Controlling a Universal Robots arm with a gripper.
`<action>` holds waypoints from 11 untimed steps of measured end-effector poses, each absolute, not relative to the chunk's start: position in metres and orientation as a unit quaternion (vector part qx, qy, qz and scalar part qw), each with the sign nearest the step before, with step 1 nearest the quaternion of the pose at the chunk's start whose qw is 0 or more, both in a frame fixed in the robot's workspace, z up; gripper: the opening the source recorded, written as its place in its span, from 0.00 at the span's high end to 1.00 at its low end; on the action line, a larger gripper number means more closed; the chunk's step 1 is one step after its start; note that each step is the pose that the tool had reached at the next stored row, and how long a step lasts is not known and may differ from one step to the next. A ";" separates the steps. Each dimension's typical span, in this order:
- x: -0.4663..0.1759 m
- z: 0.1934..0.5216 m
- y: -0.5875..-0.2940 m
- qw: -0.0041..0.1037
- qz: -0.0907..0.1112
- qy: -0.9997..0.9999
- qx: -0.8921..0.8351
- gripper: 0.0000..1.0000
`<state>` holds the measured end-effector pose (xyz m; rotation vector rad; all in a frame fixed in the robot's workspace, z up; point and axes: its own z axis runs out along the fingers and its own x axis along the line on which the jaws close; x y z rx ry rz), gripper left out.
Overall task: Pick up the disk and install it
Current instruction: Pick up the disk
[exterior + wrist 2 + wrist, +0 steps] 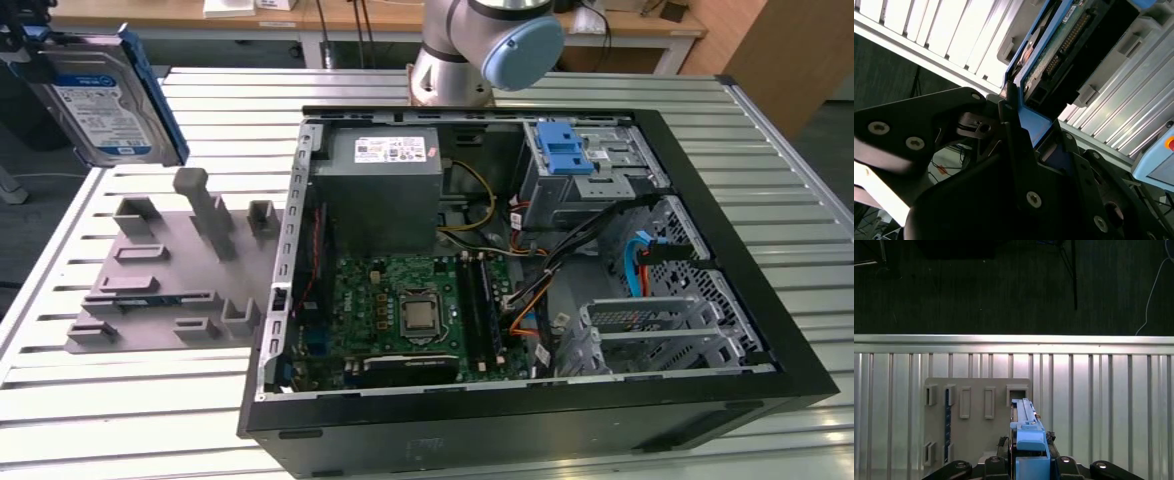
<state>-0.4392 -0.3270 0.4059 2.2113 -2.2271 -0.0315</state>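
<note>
Exterior view: disk [107, 105] hangs in the air at that view's left, raised off the grey rack [160, 270] and apart from its posts. In both wrist views the gripper [1039, 150] has its fingers [1011, 125] clamped narrow on the disk's blue frame, with the disk standing on edge.

Step, as I judge it: pick is done, this is the carry stage, and install is not yet done. Install calls for crossing to the lidless case [747, 250] and squaring the frame to a bay, probably the metal cage [654, 325] at the exterior view's right.

Room: free air around the disk now. Inside the case it is tight. Cables [587, 235] run near the cage, the case wall must be cleared, and the arm base [481, 50] stands just behind the case.
</note>
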 end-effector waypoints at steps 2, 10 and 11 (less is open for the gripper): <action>-0.439 0.407 -0.327 0.001 -0.010 -0.710 0.705 0.64; -0.439 0.411 -0.327 0.001 -0.010 -0.710 0.705 0.64; -0.439 0.411 -0.327 0.001 -0.010 -0.710 0.705 0.64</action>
